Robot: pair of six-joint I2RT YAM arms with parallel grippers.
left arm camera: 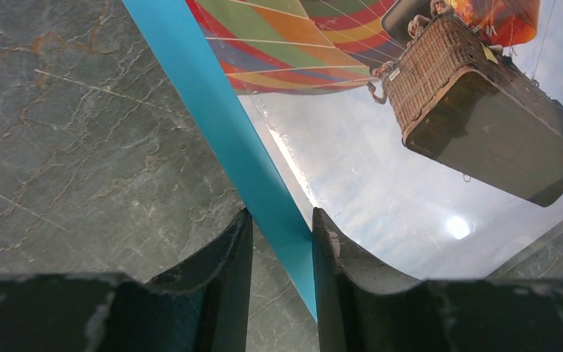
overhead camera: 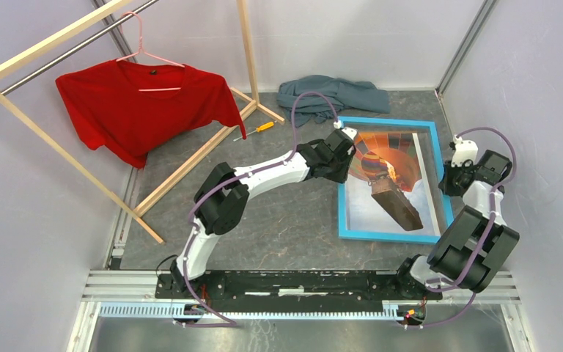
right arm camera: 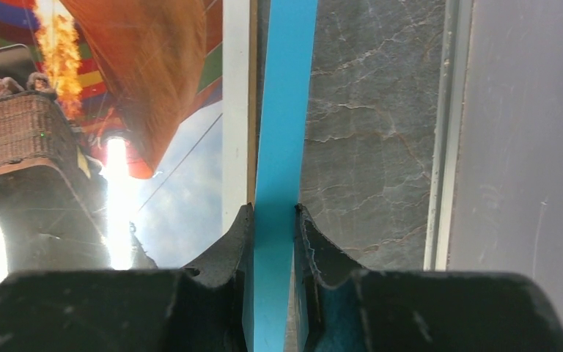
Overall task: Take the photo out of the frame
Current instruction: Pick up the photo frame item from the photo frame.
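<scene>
Blue is the colour of the frame (overhead camera: 390, 235), which is held up above the right part of the grey stone-look counter (overhead camera: 278, 220), near the right wall; the photo (overhead camera: 381, 158) is seen inside the frame, with a bright striped balloon, a flame and a brown basket against a pale sky; the left side bar of the frame is pinched by the left end effector (left arm camera: 282, 220), near the far corner; in the left wrist view the blue bar is seen running between the two dark fingers (left arm camera: 223, 279), and both are pressed to it; the right side bar is pinched by the right end effector (right arm camera: 273, 213); in the right wrist view the blue bar is squeezed between its fingers, and a thin white strip and a thin wood strip are seen just beside the bar, on the photo's side. Far off to the left, a red shirt (overhead camera: 139, 103) is hung on a pink hanger (overhead camera: 146, 55) from a wooden rack (overhead camera: 44, 139); a grey-blue cloth (overhead camera: 330, 95) is bunched just behind the frame; a small screwdriver (overhead camera: 260, 128) with an orange handle is laid between the rack and the frame.
</scene>
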